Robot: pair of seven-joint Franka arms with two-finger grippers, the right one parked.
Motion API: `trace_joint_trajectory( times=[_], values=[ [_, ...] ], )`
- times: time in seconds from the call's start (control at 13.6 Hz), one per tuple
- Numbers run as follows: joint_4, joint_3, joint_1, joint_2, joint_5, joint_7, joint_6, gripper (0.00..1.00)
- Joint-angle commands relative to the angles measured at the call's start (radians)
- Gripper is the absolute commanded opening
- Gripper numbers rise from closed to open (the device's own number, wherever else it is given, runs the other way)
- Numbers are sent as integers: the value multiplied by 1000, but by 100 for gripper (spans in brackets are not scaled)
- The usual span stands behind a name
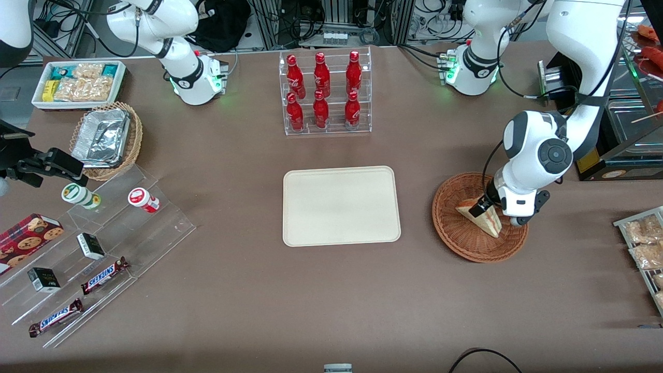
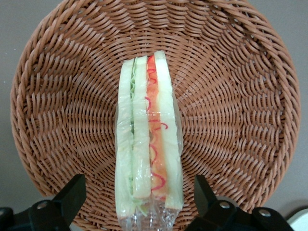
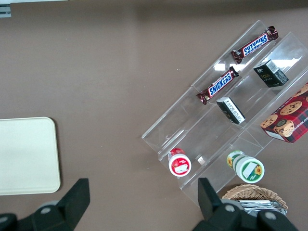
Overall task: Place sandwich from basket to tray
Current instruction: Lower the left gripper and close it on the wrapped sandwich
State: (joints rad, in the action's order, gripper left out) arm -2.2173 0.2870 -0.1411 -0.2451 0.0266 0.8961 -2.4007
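Observation:
The sandwich, a wedge of pale bread with red-orange and green filling in clear wrap, lies in the round reddish-brown basket. My left gripper is above the basket and stands open. In the left wrist view the sandwich runs between the two black fingers, with a gap of basket weave on each side of it. The cream tray lies bare beside the basket, toward the parked arm's end, and its corner shows in the right wrist view.
A clear rack of red bottles stands farther from the camera than the tray. Toward the parked arm's end are a stepped acrylic display with candy bars, a tan basket of foil containers and a white snack bin. Bagged snacks lie at the working arm's end.

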Motion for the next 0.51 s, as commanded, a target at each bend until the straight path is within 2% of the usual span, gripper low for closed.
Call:
trace_joint_trajectory(
  times=[0.0, 0.07, 0.15, 0.44],
  values=[
    [27, 8, -12, -28, 16, 29, -23, 62],
    [42, 8, -12, -43, 16, 33, -21, 27],
    [47, 6, -11, -49, 18, 34, -21, 16],
    [59, 6, -12, -49, 19, 26, -18, 12]
  ],
)
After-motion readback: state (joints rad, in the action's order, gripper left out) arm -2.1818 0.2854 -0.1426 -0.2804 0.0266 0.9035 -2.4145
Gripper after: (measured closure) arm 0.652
